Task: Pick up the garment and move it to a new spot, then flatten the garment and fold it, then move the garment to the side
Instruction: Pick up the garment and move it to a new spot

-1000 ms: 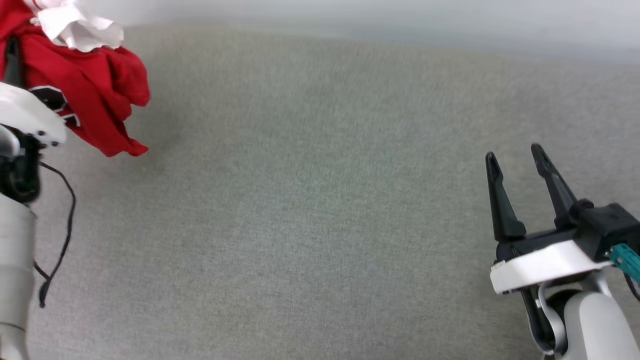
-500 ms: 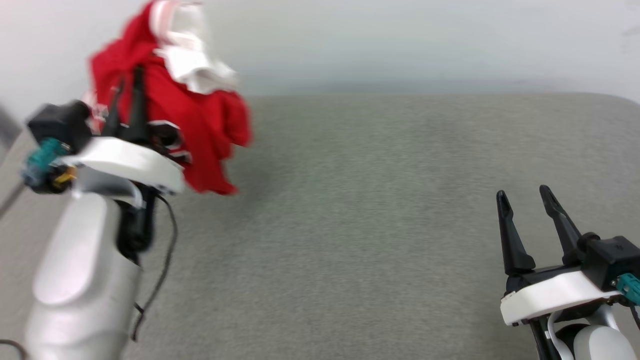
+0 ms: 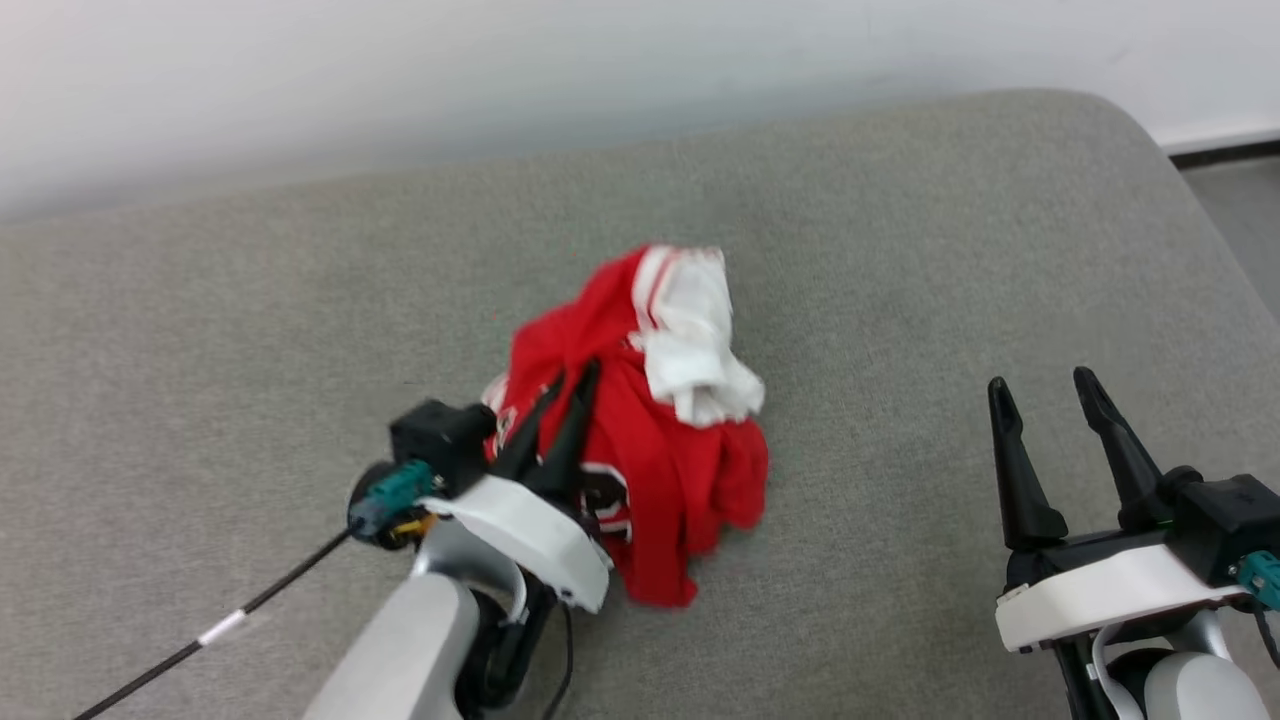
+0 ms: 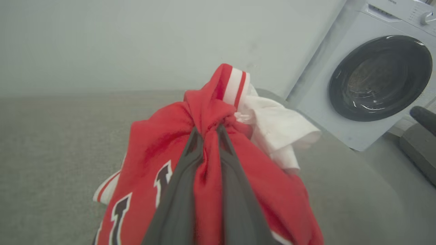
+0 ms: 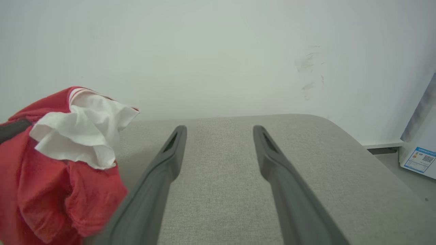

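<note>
Head view: your left gripper (image 3: 575, 373) pinches the crumpled red jersey with white sleeves (image 3: 660, 470) over the grey cloth cushion (image 3: 900, 250). Your right gripper (image 3: 1040, 382) sits well apart, jaws spread wide, empty. Left wrist view: red cloth is squeezed tight between the jaws. Right wrist view: the jersey shows at the view's left, beside the spread jaws.

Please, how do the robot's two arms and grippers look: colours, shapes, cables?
The left gripper and right gripper each have two long, dark, tapering fingers on a black base with a curved white plate. Each wrist carries a teal connector. The forearm is smooth pale grey. A black cable with a white band leaves the left wrist.
</note>
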You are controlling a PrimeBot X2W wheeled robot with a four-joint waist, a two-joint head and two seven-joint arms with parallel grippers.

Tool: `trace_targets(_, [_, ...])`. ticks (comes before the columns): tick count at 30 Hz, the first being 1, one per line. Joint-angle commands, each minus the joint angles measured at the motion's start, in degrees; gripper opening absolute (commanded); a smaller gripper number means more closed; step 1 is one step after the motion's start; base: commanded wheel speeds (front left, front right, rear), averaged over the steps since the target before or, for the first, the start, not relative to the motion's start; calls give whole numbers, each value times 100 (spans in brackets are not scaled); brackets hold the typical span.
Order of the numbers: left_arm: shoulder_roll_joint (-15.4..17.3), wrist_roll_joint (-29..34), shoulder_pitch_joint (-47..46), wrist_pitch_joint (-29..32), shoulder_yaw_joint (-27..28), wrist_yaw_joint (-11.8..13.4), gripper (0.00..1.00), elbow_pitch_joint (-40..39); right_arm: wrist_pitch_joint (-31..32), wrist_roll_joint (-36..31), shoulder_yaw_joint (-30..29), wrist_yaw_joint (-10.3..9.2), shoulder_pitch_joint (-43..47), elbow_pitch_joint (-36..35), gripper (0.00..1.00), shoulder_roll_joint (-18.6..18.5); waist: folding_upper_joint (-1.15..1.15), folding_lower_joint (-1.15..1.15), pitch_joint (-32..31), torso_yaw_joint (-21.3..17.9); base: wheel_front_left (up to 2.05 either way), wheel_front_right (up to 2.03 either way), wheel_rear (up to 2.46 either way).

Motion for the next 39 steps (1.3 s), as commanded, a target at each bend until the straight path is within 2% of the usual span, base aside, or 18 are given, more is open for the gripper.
trace_targets(1, [36,42,89,54,-50,-6,0,70,-44,39,26,-3,-70,20,100,8,0,1,211,-124,0,0,0])
trace_targets(7, [-19,82,449,237,-457,-146,0,350,-146,90,76,-4,-183,126,100,7,0,1,478,-103,0,0,0])
trace_targets(8, [-38,62,487,245,-496,-169,14,377,-154,69,73,-3,-213,134,100,8,0,1,488,-83,0,0,0])
trace_targets(9, [-22,72,511,286,-535,-184,45,430,-168,55,65,-3,-247,149,100,7,0,1,485,-57,0,0,0])
trace_targets(10, [-15,76,519,315,-579,-203,93,458,-173,34,54,-4,-262,159,100,7,0,1,480,-29,0,0,0])
trace_targets(11, [-26,66,511,306,-592,-217,100,463,-170,33,57,-4,-265,175,100,7,0,1,462,3,0,0,0])
trace_targets(16, [-53,200,337,63,-616,-179,100,317,-144,-27,2,-4,-259,251,100,7,0,1,224,216,0,0,0])
trace_targets(20, [-60,340,309,-312,-555,-55,100,97,-78,-123,-84,-4,-153,260,100,7,0,1,-71,381,0,0,0])
trace_targets(24, [102,472,409,-609,-229,230,100,-194,42,-185,-200,-4,21,137,100,7,0,1,-355,622,0,0,0])
trace_targets(31, [480,539,784,-742,388,621,100,-226,189,-187,-246,-4,268,14,100,7,0,1,-579,835,0,0,0])
trace_targets(39, [754,487,1360,-766,713,766,100,-373,363,-183,-233,-4,532,-76,100,7,0,1,-819,913,0,0,0])
